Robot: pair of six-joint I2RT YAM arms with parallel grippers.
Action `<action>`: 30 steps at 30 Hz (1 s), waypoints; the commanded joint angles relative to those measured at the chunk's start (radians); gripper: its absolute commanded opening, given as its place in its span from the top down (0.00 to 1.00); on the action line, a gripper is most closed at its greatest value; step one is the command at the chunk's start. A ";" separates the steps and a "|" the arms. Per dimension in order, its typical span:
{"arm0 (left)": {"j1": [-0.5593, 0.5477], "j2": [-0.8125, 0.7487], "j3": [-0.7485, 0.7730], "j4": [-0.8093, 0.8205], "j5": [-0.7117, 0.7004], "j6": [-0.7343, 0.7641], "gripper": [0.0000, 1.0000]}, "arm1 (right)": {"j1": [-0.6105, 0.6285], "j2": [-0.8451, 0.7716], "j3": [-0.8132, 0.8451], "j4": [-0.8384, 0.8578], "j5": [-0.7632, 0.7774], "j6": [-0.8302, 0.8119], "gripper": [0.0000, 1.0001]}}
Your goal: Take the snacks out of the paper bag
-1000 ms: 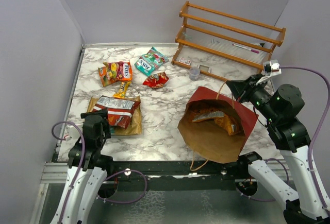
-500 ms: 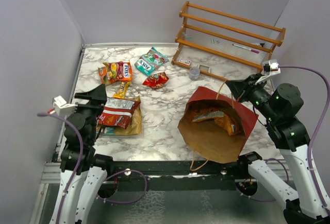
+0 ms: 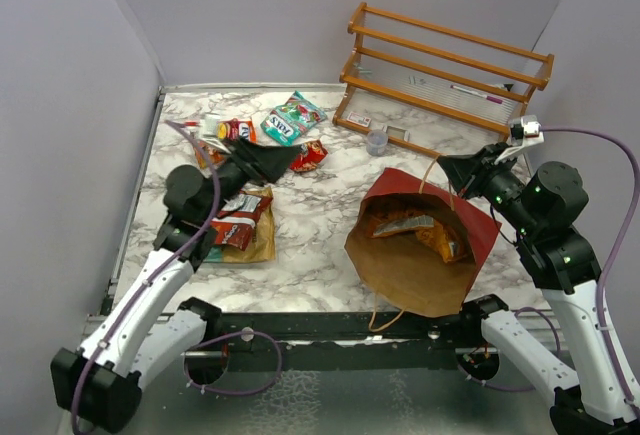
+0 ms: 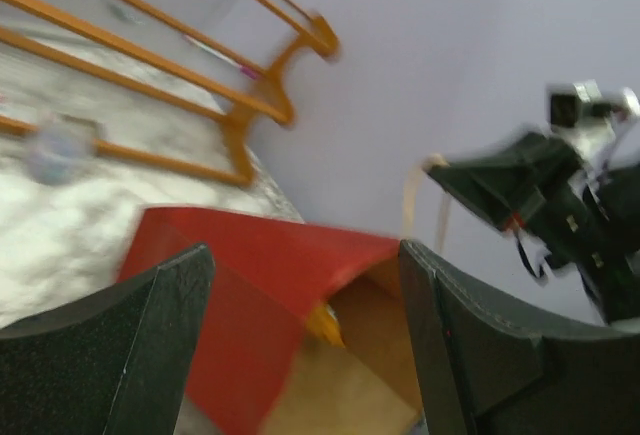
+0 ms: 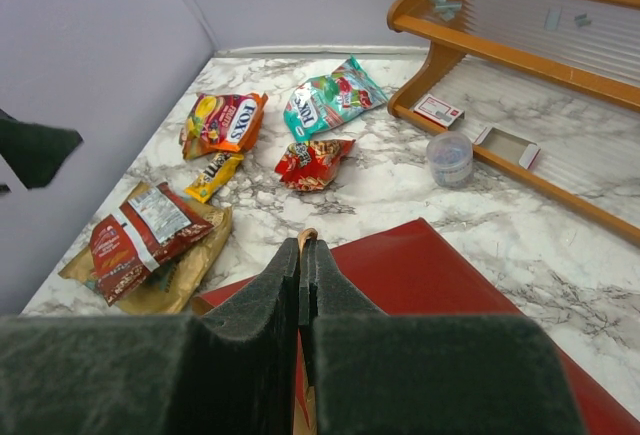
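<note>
Once swung off the desk (image 3: 320, 220), points wide left jaws at snacks (image 3: 415, 227) in paper bag (image 3: 410, 280) ahead; pinches handle (image 5: 307, 237) between right jaws.

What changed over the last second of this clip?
The left arm unfolded from its tucked pose at the near left, and the left hand swung out over the laid-out packets, open and empty, facing the paper bag. It grasped nothing. Unchanged: the right hand shut on the bag's string handle, the bag itself, the snacks inside it, and the packets.
</note>
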 commanded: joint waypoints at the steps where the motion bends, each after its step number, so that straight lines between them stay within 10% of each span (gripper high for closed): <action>1: -0.365 0.048 0.037 0.090 -0.113 0.222 0.23 | 0.006 0.001 -0.013 0.035 -0.011 0.000 0.97; 12: -0.995 0.472 0.323 -0.310 -0.623 0.738 0.24 | 0.006 0.002 -0.008 0.025 -0.003 -0.010 0.97; 17: -1.026 0.688 0.483 -0.523 -0.799 0.844 0.26 | 0.006 0.001 -0.006 0.022 -0.006 -0.011 0.97; 30: -0.950 0.951 0.522 -0.469 -0.879 1.082 0.19 | 0.006 -0.007 0.015 0.001 0.000 -0.014 0.97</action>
